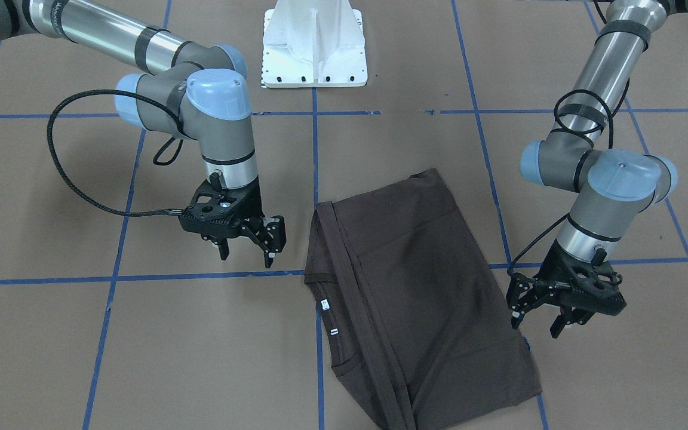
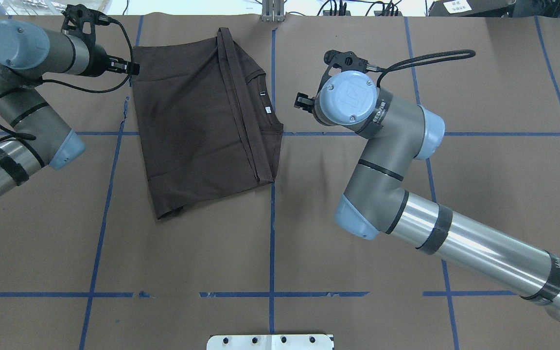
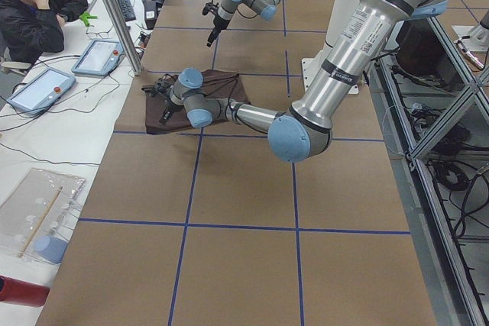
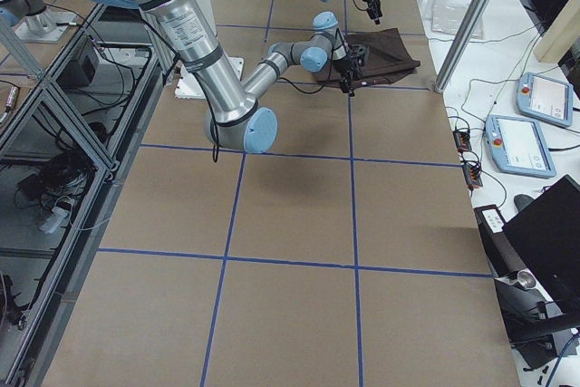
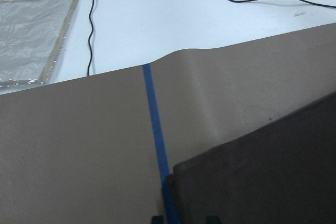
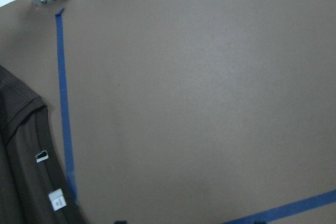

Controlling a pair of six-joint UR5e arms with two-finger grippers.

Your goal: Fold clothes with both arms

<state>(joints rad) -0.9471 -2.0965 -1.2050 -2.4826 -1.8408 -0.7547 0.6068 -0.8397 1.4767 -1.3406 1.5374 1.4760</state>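
The dark brown T-shirt (image 1: pixel 415 280) lies folded and flat on the brown table, with its collar and white neck labels (image 1: pixel 324 304) at one side. It also shows in the overhead view (image 2: pixel 192 131). My left gripper (image 1: pixel 535 328) hangs open and empty just beside the shirt's edge, fingers pointing down. The left wrist view shows a shirt corner (image 5: pixel 262 171) close below it. My right gripper (image 1: pixel 246 258) hangs open and empty a short way off the collar side. The right wrist view shows the collar edge (image 6: pixel 16 145) at its lower left.
The white base pedestal (image 1: pixel 314 48) stands at the robot's side of the table. Blue tape lines (image 2: pixel 272 233) grid the brown paper. A metal post (image 2: pixel 272 9) stands at the far edge. An operator (image 3: pixel 30 5) and tablets (image 3: pixel 95 55) are beyond that edge.
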